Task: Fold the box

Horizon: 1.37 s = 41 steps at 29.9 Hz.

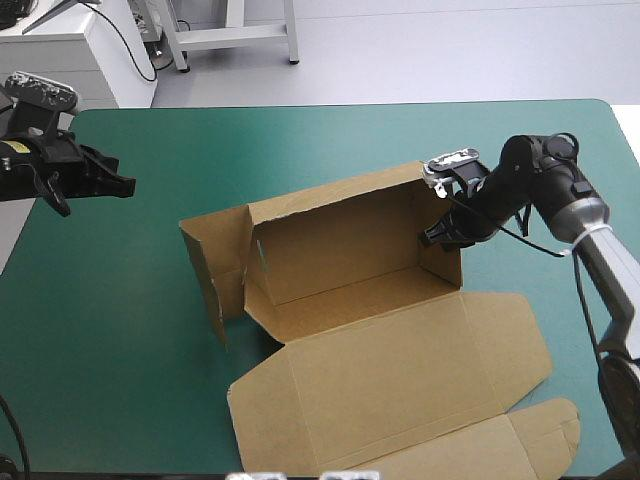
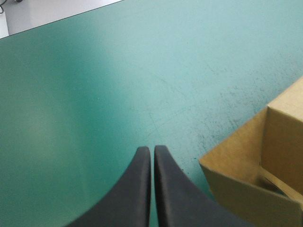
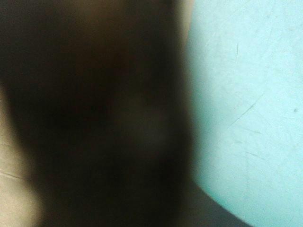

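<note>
Right gripper (image 1: 441, 235): pressed against the upright right end wall of the box, near that wall's top corner. Whether it is clamped on the board cannot be told; its own wrist view is mostly a dark blur, with brown on one side and teal-green on the other.
Left gripper (image 1: 122, 185): its two black fin-shaped fingers (image 2: 142, 189) are pressed together into one point and grip nothing. It hangs over bare cover near the table's left edge, well apart from the box.
Ahead of the left gripper: one brown corner of the box (image 2: 246, 175) shows beside the fingertips without touching them.
Cut sheet of brown board, the box (image 1: 345, 245): it sits around the middle of the table, part raised into an open tray.
Tray walls: the long back wall stands upright, the right end wall stands, and the left end panel leans outward.
Inside the tray: only its own brown floor panel and a narrow slot cut in the left inner wall can be seen.
Lid: a wide panel lies flat toward the near edge, with a rounded tuck flap at its near right corner.
Teal-green table cover (image 1: 110, 300): it lies under the whole box.
</note>
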Tool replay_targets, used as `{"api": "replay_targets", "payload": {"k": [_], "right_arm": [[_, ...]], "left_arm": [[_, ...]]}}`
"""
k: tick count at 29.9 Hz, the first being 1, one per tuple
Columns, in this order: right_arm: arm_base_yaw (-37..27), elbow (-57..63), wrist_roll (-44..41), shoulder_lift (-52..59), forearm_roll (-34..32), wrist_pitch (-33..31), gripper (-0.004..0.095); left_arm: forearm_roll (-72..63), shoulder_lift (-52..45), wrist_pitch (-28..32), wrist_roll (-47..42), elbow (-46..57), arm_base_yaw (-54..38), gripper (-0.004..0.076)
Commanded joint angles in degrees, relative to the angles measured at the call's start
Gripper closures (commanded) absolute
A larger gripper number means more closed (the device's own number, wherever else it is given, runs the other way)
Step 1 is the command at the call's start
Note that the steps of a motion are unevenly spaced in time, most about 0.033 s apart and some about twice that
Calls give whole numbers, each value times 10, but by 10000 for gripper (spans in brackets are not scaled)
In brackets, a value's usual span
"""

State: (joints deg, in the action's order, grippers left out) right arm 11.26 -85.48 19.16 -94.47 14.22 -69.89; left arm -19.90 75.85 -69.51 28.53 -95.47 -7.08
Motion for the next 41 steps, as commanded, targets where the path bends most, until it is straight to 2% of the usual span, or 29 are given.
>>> {"api": "replay_targets", "payload": {"k": [1,7,10,12,18,20,25,41], "right_arm": [[0,-18,-20,-14,10,32,927],[0,-25,-23,-54,17,109,920],[0,-32,-23,-56,20,133,841],[0,-46,-20,-56,20,132,730],[0,-128,-18,-55,20,106,249],[0,-169,-18,-55,20,73,175],[0,-254,-18,-55,14,-13,170],[1,-249,-35,-105,14,-14,170]], "left_arm": [[-22,-15,19,-5,-18,0,726],[-23,-15,15,-5,-18,0,731],[-23,-16,4,-5,-18,0,731],[-23,-16,3,-5,-18,0,732],[-30,-16,3,-5,-18,0,731],[-33,-16,3,-5,-18,0,731],[-39,-16,3,-3,-18,0,732],[-39,-16,4,14,-18,0,732]]}}
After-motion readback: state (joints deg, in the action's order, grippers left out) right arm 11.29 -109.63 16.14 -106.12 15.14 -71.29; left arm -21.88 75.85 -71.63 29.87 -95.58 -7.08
